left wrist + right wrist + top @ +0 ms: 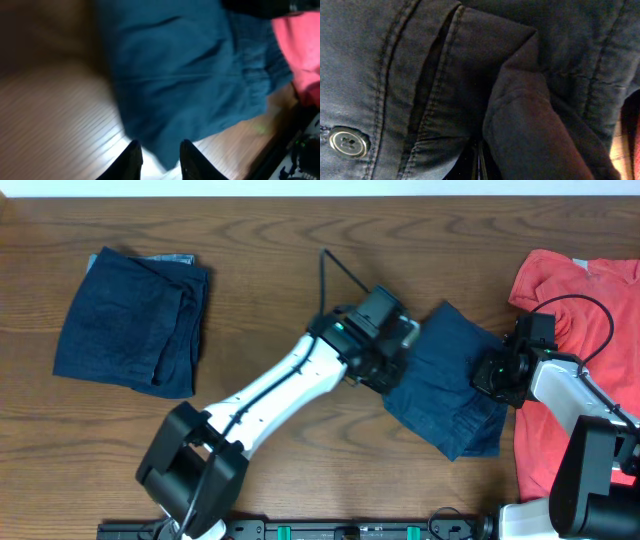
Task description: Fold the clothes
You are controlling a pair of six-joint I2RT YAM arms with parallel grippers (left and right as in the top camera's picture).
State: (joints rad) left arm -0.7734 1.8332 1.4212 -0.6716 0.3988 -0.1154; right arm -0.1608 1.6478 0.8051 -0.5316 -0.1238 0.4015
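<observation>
The navy-blue shorts (pixel 450 395) lie crumpled on the table right of centre. A second navy garment (pixel 130 320) lies folded at the far left. My left gripper (pixel 392 368) is at the shorts' left edge. In the left wrist view its fingers (pixel 160 161) are open, with a corner of the shorts (pixel 190 75) lying between them. My right gripper (pixel 492 376) is at the shorts' right edge. In the right wrist view its fingers (pixel 479 167) are pressed together under a raised fold of the shorts (pixel 520 115), beside a pocket seam and a button (pixel 350 141).
A red garment (pixel 580 320) lies bunched at the right edge of the table, touching the shorts; it also shows in the left wrist view (pixel 300 55). The wooden table (pixel 280 260) runs between the two navy garments. A black rail lies along the front edge.
</observation>
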